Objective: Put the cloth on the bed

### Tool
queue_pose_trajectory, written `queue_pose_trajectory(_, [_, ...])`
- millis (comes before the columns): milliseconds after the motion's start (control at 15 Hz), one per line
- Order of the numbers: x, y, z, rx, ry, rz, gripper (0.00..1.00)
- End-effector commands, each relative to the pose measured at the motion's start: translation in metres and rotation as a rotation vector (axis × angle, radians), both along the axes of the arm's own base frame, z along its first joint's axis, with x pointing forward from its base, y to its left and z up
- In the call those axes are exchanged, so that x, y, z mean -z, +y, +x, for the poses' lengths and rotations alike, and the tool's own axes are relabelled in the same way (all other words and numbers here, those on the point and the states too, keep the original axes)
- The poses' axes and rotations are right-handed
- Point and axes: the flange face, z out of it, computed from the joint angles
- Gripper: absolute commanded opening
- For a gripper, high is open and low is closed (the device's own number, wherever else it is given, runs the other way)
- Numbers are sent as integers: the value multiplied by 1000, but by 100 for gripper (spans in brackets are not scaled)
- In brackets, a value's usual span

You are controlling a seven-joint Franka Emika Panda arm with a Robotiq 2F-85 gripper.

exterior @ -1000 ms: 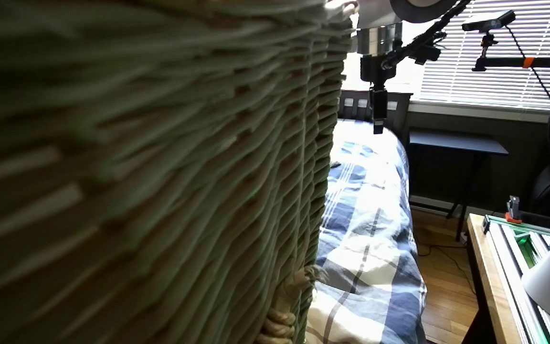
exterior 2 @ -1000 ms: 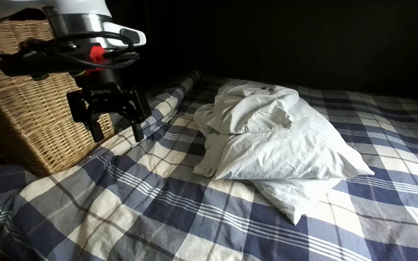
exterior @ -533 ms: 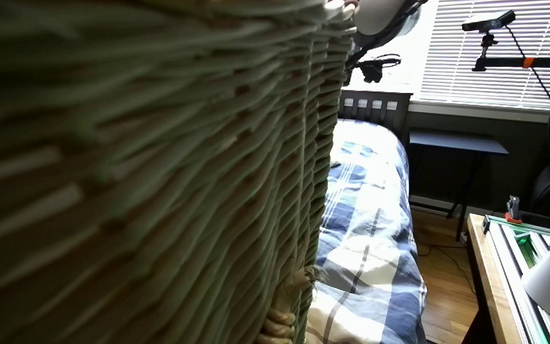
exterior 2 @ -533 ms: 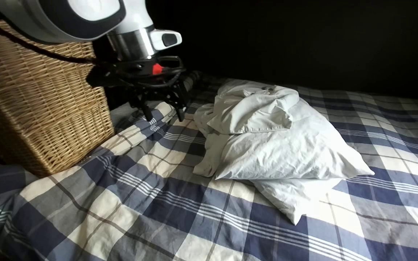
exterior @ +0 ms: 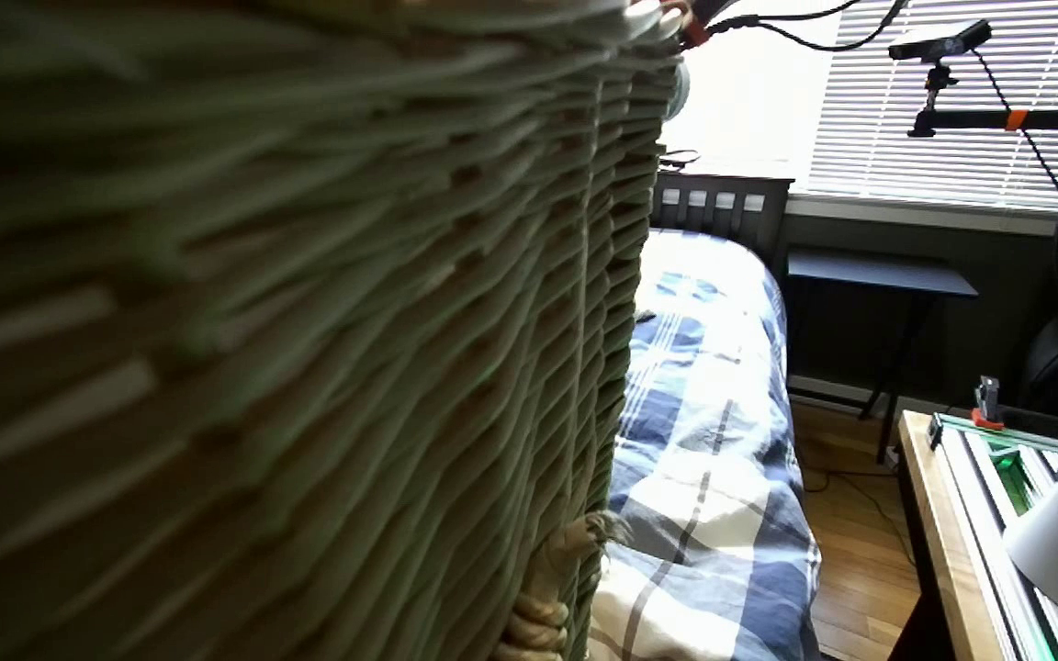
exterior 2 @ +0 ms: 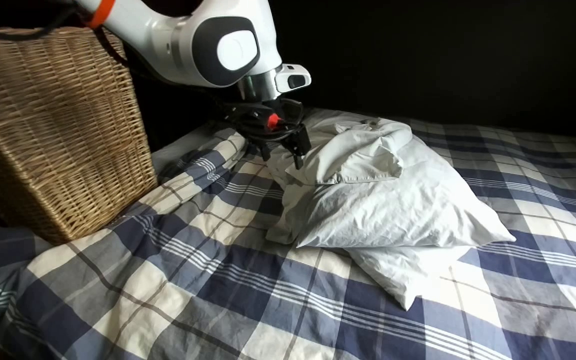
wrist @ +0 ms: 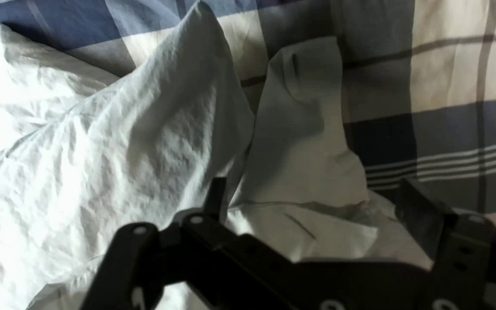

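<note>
A dark background (exterior 2: 443, 60) fills the top of an exterior view, and below it the plaid cover of the bed (exterior 2: 193, 290) runs to the bottom edge. A wicker basket (exterior 2: 68, 135) stands at the left; in an exterior view its weave hides the left half, with the slatted headboard (exterior: 738, 209) near the centre and window blinds (exterior: 979, 165) at upper right. The cloth (exterior 2: 353, 155), whitish and rumpled, lies at mid-frame on the bed, partly over a white pillow (exterior 2: 408, 215), partly down along its left edge. From the upper left the arm (exterior 2: 238, 45) brings the gripper (exterior 2: 282, 158) to the cloth's left side, its fingers (wrist: 420, 215) spread wide; whether they touch the fabric, I cannot tell.
</note>
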Motion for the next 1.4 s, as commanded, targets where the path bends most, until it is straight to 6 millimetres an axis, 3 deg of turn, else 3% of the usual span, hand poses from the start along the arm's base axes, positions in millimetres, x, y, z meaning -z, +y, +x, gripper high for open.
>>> queue_pose_trajectory(0, [16, -7, 58, 144, -49, 24, 100])
queue_pose_trajectory(267, [26, -11, 106, 250, -128, 24, 100])
queue_pose_trajectory(600, [39, -17, 145, 345, -216, 20, 100])
queue_pose_trajectory(1200, [73, -23, 177, 422, -293, -24, 99])
queue_pose_trajectory(1267, [76, -24, 178, 425, -299, -31, 74])
queue_pose_trajectory(1333, [79, -25, 179, 425, -299, -42, 74])
